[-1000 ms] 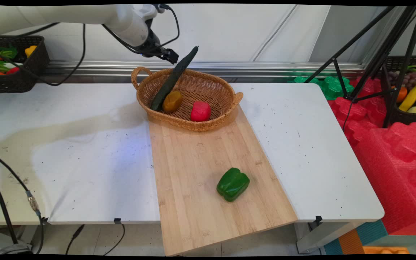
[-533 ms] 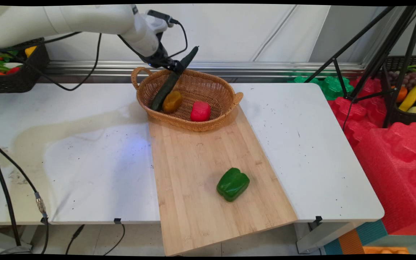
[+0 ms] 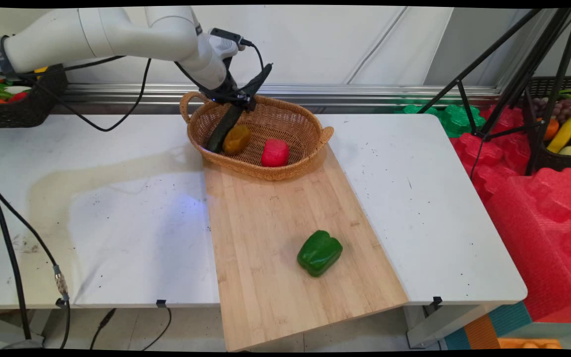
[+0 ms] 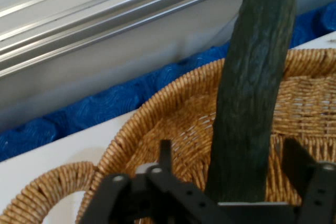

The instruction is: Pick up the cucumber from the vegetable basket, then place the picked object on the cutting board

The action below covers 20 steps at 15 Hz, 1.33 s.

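Observation:
A long dark green cucumber [image 3: 220, 131] leans in a wicker basket [image 3: 265, 173], its top end poking over the back rim. My gripper [image 3: 242, 99] is at the cucumber's upper half, open, with a finger on each side and small gaps showing. In the hand view the cucumber [image 4: 257, 77] rises between the fingers [image 4: 300, 167] of the gripper [image 4: 233, 184], above the basket's weave [image 4: 173, 129]. A brownish-yellow vegetable [image 3: 237, 139] and a red one [image 3: 275, 152] lie in the basket. A green bell pepper [image 3: 319, 253] lies on the wooden cutting board [image 3: 275, 213].
A black basket [image 3: 23, 106] of vegetables stands at the table's back left. Black cables [image 3: 13, 258] hang on the left. A tripod [image 3: 508, 79], red foam [image 3: 538, 208] and a fruit basket [image 3: 563, 136] are off the table's right edge.
The gripper has come down, from beside the cucumber's top to around its upper half. The cucumber and the other vegetables have not moved.

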Motion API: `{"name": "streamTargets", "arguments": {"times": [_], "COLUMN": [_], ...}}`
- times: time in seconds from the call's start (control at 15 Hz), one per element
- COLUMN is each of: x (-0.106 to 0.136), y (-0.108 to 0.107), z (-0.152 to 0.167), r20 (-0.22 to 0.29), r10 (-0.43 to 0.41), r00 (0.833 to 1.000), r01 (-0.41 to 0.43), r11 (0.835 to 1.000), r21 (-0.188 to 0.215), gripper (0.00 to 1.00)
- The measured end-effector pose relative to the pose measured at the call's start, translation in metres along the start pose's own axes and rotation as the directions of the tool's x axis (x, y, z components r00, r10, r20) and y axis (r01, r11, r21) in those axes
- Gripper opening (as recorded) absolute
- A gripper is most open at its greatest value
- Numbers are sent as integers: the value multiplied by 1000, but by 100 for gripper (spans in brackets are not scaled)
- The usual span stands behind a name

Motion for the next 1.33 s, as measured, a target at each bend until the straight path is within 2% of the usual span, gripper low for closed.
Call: {"name": "streamTargets", "arguments": {"times": [0.4, 0.87, 1.13, 1.27, 1.33], "x": [-13, -7, 10, 18, 21], "y": [2, 5, 14, 21, 26], "z": [-9, -60, -116, -145, -162], "r20": [-36, -135, -232, -280, -306], "r10": [-35, 5, 105, 181, 231], "r00": [999, 991, 967, 943, 924], "r01": [36, 6, -92, -171, -225], "r11": [998, 997, 993, 984, 973], "r21": [43, 76, 67, 59, 53], "gripper": [0, 0, 0, 0, 0]}}
